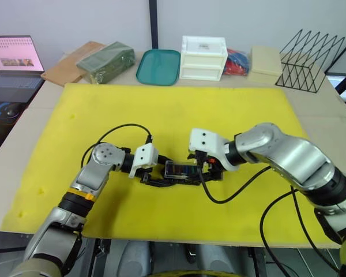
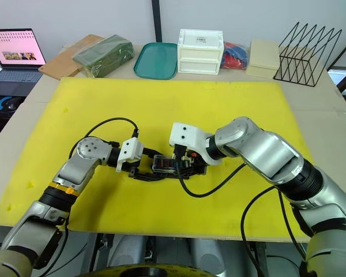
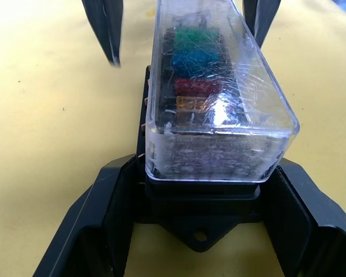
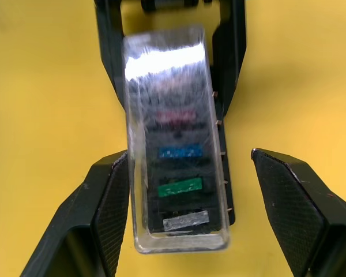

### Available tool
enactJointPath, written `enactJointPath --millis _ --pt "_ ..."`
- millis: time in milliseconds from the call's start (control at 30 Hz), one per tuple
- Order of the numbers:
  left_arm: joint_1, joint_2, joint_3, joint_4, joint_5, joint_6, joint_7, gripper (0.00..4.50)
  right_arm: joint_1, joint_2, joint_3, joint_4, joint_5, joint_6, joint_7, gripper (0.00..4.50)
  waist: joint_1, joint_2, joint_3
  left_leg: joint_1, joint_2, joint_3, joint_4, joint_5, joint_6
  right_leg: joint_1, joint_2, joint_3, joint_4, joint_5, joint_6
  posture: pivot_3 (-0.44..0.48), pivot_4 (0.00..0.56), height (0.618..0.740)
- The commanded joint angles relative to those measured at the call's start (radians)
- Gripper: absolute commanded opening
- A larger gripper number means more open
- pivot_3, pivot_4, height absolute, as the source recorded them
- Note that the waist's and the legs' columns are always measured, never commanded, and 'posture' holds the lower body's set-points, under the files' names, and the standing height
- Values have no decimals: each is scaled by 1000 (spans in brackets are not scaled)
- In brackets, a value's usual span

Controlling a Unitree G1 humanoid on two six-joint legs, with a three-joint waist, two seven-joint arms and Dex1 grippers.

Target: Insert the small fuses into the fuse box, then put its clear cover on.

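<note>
Arms converged, jaws flanking clear cover (image 3: pixel 219 98)

A clear cover (image 3: pixel 219 109) with scratched faces is seen over a black fuse box (image 3: pixel 202 208). Green, blue, red and amber small fuses (image 3: pixel 193 69) are seen beneath. The mat (image 1: pixel 179 109) is plain yellow; gripper fingers (image 4: pixel 288 213) are black, cross-hatched.
</note>
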Motion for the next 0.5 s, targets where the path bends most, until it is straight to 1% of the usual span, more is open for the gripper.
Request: enactJointPath --millis 33,100,200,233,300,367,500 --pt "-8 -5 -6 2 11 -6 4 2751 -62 -28 -121 -58 82 38 50 3494 -1 0 0 0 0 0 0 0 0 0 0 0 0 0 0 0 150 740" --pt "-11 -7 -7 8 12 -8 3 2751 -77 -23 -164 -63 123 60 60 3494 -1 0 0 0 0 0 0 0 0 0 0 0 0 0 0 0 150 740" --pt "-16 -10 -6 17 14 -11 3 2751 -78 0 -192 -48 137 65 35 3494 -1 0 0 0 0 0 0 0 0 0 0 0 0 0 0 0 150 740" --pt "-16 -10 -6 19 14 -12 3 2751 -68 18 -207 -40 142 57 20 3301 -1 0 0 0 0 0 0 0 0 0 0 0 0 0 0 0 150 740" --pt "-17 -11 -6 20 14 -14 3 2751 -49 44 -232 -32 156 54 0 2812 -1 0 0 0 0 0 0 0 0 1 0 0 0 0 0 0 150 740" --pt "-16 -10 -7 22 16 -15 -1 2751 -8 46 -234 -41 149 9 0 2142 0 0 0 0 0 0 0 0 0 1 0 -1 0 0 0 0 150 740" --pt "-16 -10 -6 26 16 -14 -3 2751 145 86 -271 -46 113 -205 1 672 0 -1 -1 1 0 -1 0 0 0 3 0 -3 -1 0 0 0 150 740"
